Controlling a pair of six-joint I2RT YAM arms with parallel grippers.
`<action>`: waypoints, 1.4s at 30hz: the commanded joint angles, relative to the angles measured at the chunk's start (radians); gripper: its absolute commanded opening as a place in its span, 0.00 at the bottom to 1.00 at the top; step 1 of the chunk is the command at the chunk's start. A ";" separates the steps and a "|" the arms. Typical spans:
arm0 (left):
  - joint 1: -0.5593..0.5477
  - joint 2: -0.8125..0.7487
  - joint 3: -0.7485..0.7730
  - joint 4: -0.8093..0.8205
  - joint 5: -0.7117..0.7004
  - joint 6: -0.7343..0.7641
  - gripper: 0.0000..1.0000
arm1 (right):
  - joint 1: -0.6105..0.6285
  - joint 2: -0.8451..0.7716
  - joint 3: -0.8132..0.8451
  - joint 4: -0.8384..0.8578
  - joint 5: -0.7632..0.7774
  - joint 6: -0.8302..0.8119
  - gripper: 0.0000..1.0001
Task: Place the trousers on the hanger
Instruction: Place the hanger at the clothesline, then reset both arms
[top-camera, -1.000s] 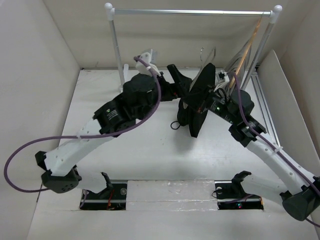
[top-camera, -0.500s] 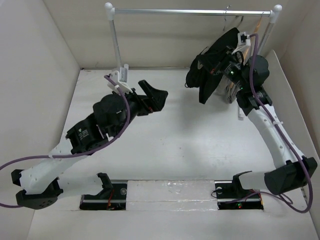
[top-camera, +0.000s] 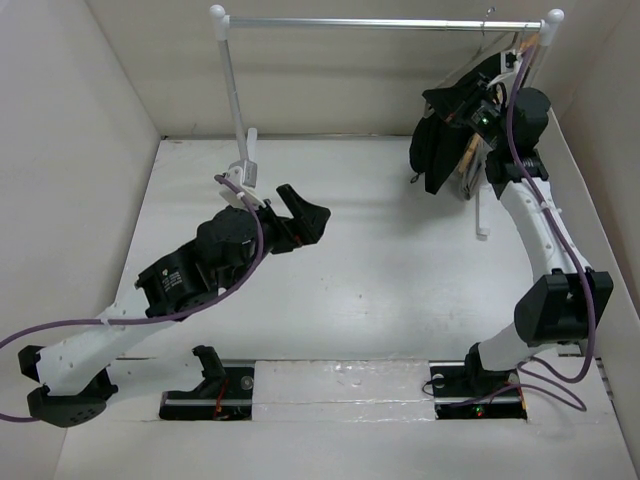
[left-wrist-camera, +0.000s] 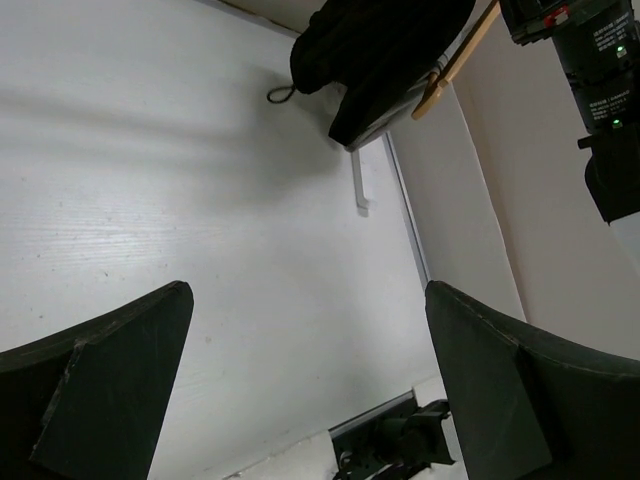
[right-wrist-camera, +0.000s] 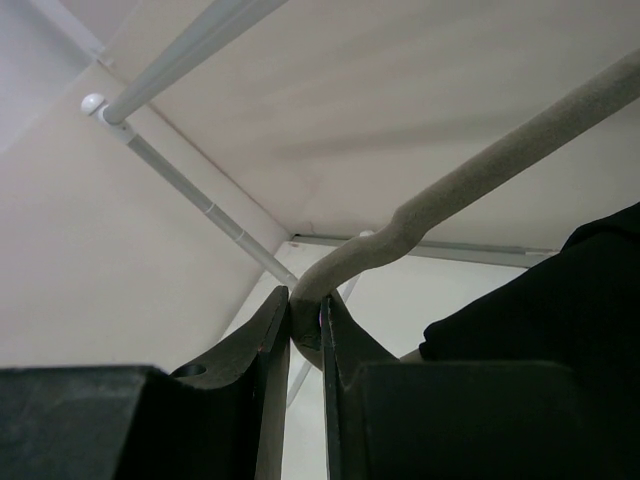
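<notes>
The black trousers (top-camera: 440, 150) hang folded over the grey hanger, high at the back right below the rail (top-camera: 380, 22). My right gripper (top-camera: 488, 85) is raised near the rail's right end. In the right wrist view it (right-wrist-camera: 305, 315) is shut on the hanger's grey shoulder end, with the trousers (right-wrist-camera: 560, 290) at the lower right. My left gripper (top-camera: 305, 215) is open and empty over the middle left of the table, far from the trousers. The left wrist view shows its jaws (left-wrist-camera: 305, 290) wide apart and the trousers (left-wrist-camera: 380, 50) at the top.
A light brown wooden hanger (left-wrist-camera: 460, 55) hangs just behind the trousers. The rack's left post (top-camera: 232, 90) stands at the back left, its right post (top-camera: 535, 70) beside my right arm. White walls enclose the table (top-camera: 350, 280) on three sides.
My right arm has carried the raised hanger and trousers over to the right end of the rail. My left arm has drawn back to the left, away from the trousers.
</notes>
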 joint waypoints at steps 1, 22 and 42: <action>0.004 -0.012 -0.026 0.021 0.004 -0.030 0.99 | -0.033 -0.028 0.036 0.218 -0.043 -0.009 0.00; 0.004 0.020 -0.033 0.014 -0.013 -0.044 0.99 | -0.093 -0.164 -0.090 0.032 -0.024 -0.140 1.00; 0.004 -0.050 -0.077 -0.180 -0.104 -0.051 0.99 | -0.056 -0.829 -0.517 -0.591 0.128 -0.542 1.00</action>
